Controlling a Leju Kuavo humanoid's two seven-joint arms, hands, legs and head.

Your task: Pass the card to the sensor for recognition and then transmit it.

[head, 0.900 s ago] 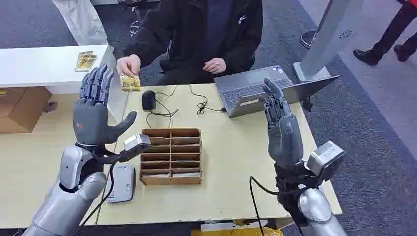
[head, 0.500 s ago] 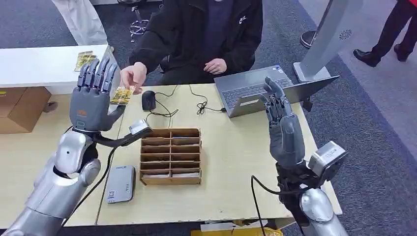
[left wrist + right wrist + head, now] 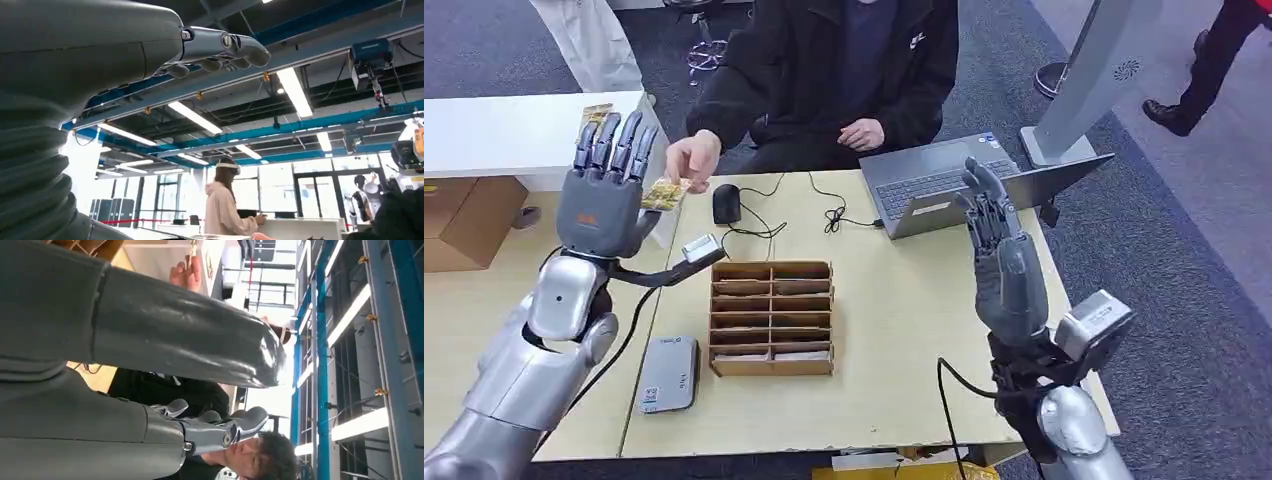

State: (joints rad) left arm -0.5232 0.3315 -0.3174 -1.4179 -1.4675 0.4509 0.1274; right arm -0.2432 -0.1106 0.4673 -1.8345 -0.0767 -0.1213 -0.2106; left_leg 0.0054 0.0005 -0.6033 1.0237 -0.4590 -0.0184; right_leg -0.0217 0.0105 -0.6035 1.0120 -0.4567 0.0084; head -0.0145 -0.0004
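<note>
Head view looks down on desk; wrist views face upward.

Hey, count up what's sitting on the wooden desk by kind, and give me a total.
Laptop: 1
Computer mouse: 1
Wooden slot organizer: 1
Grey card sensor: 1
Total: 4
The card is in the person's hand, not on the desk.

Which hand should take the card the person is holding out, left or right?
Left. The left hand is raised, fingers apart, right beside the card in the person's hand. The right hand stands far across the table by the laptop.
</note>
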